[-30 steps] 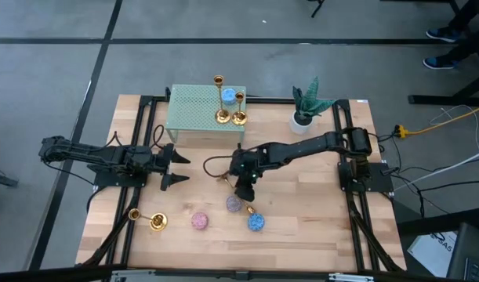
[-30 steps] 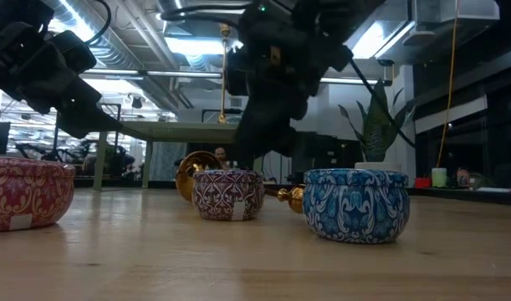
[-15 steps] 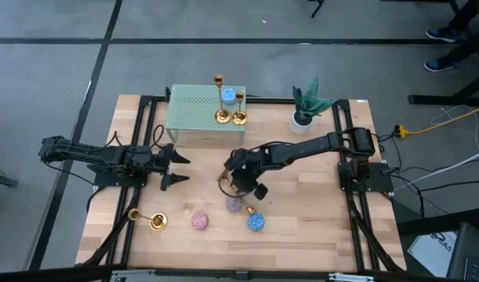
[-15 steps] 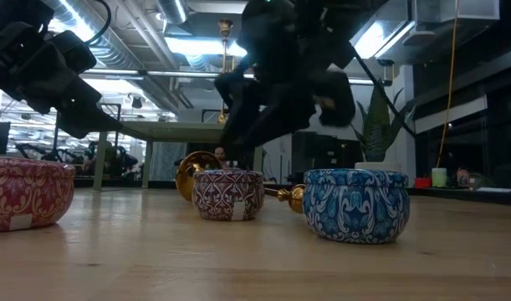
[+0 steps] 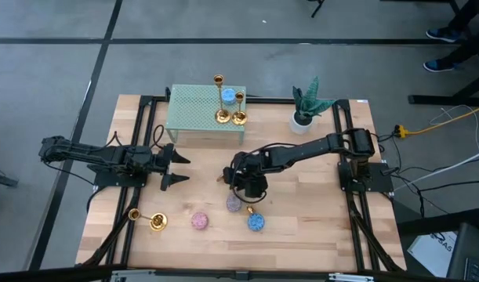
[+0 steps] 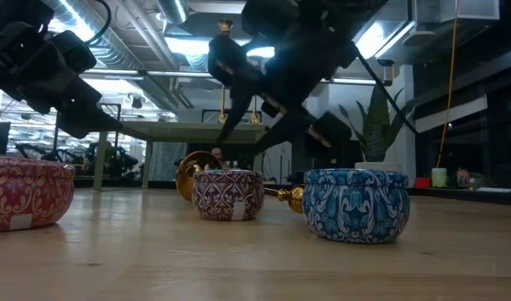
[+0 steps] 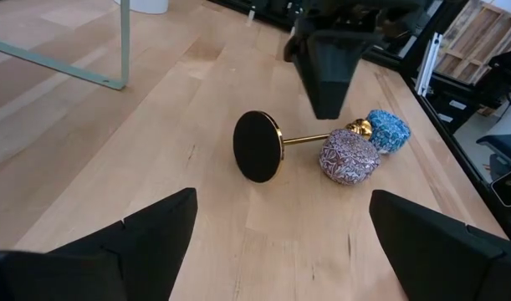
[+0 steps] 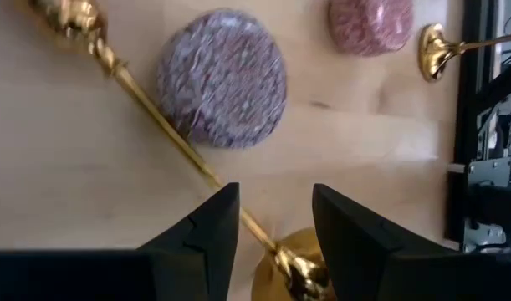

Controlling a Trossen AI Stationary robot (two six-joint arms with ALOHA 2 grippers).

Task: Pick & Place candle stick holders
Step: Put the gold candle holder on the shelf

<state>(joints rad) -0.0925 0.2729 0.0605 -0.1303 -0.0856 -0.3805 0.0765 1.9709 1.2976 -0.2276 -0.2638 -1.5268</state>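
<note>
candlestick (image 8: 176, 146) lying beneath open right gripper (image 8: 276, 219)

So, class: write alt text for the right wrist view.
The right gripper, fingers open, hangs over a gold candlestick holder lying on the wooden table, its stem passing beside a purple speckled candle. A pink candle lies beyond.

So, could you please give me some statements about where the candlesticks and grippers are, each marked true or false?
1. Two gold candlesticks stand on the green platform. True.
2. The right gripper is open above a fallen candlestick. True.
3. The left gripper holds a candlestick. False: it is open and empty.
4. The candlestick near the table's left front corner stands upright. False: it lies on its side.
</note>
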